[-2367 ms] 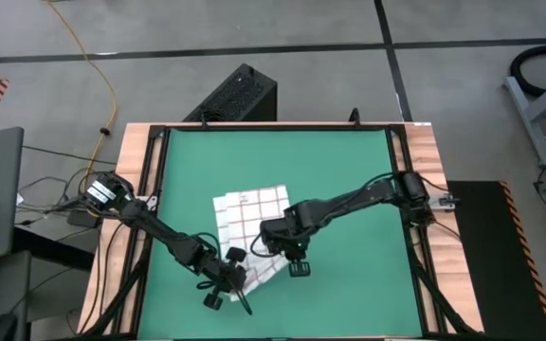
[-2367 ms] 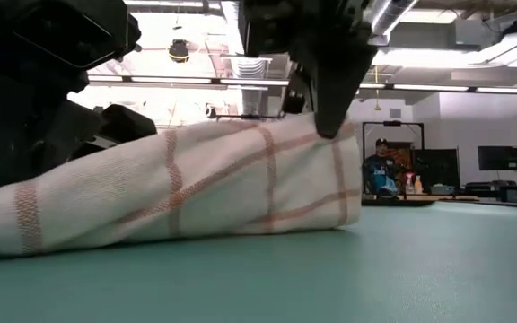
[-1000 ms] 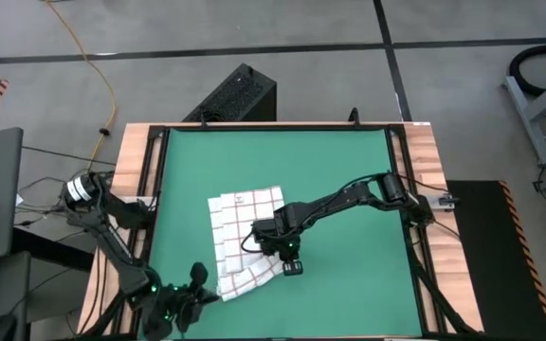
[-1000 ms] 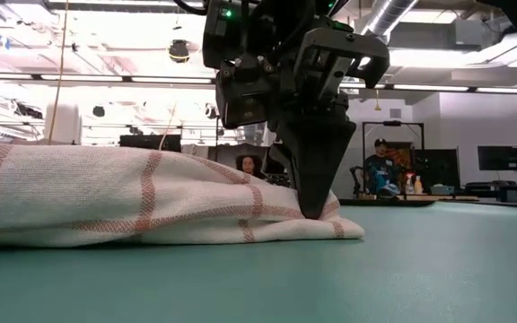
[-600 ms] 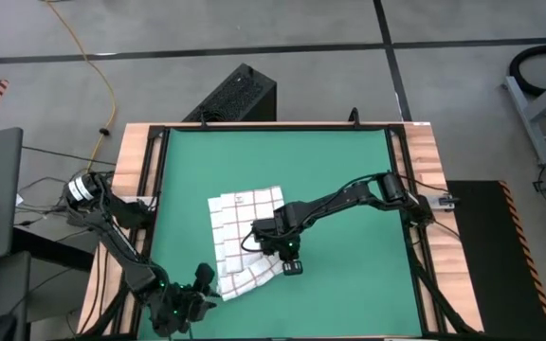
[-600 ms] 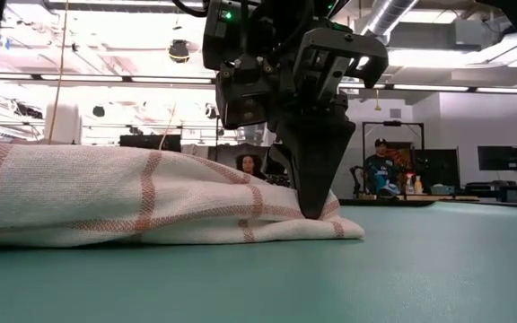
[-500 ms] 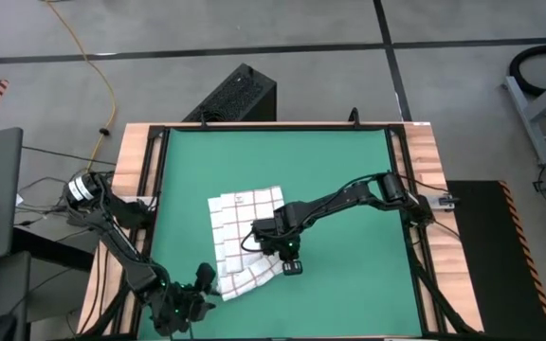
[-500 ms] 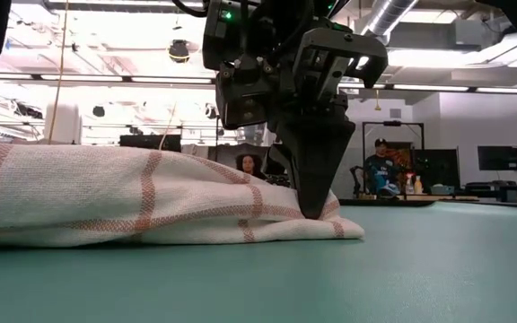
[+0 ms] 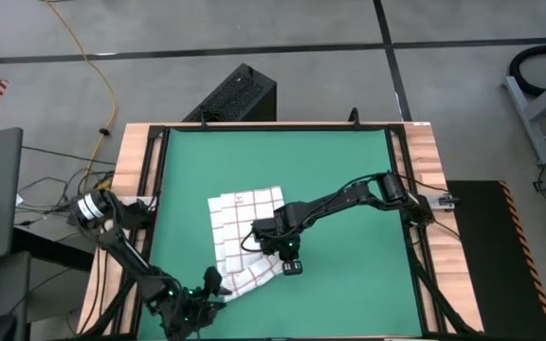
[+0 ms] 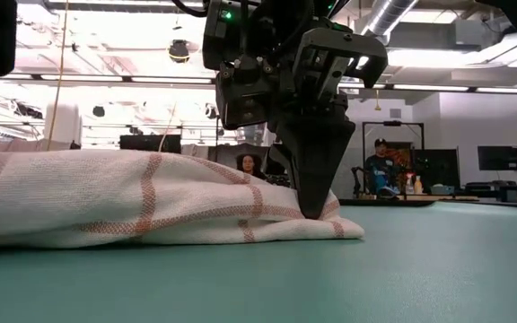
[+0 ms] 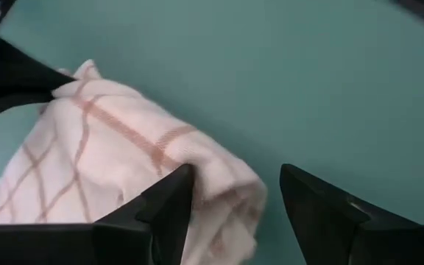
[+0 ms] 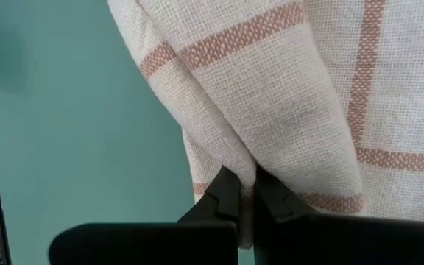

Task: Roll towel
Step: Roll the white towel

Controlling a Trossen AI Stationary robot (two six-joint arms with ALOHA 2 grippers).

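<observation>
The towel is a white cloth with red-brown grid lines. It lies on the green mat, its near part bunched into a loose roll and its far part flat. My right gripper stands at the roll's right end, pointing down and shut on cloth. My left gripper is at the roll's near-left end. In the left wrist view it is open, and the roll's end lies just ahead of and partly between its fingers. My right gripper pinches a raised fold of the towel at the roll's right end between its two fingertips. It comes from above, pointing down. The tips hold that end low on the mat, and the rest of the roll lies beside them. My left gripper: I cannot tell whether a finger touches the roll's end.
A black frame and wooden border run round the mat. Bare mat lies to the right of the towel and beyond it. A black box stands past the far edge. People show far behind in the low view.
My left gripper has gone from the towel's near-left end a little toward the mat's near edge. In the low view the roll's left part has risen slightly higher. My right gripper has moved down at the roll's right end.
</observation>
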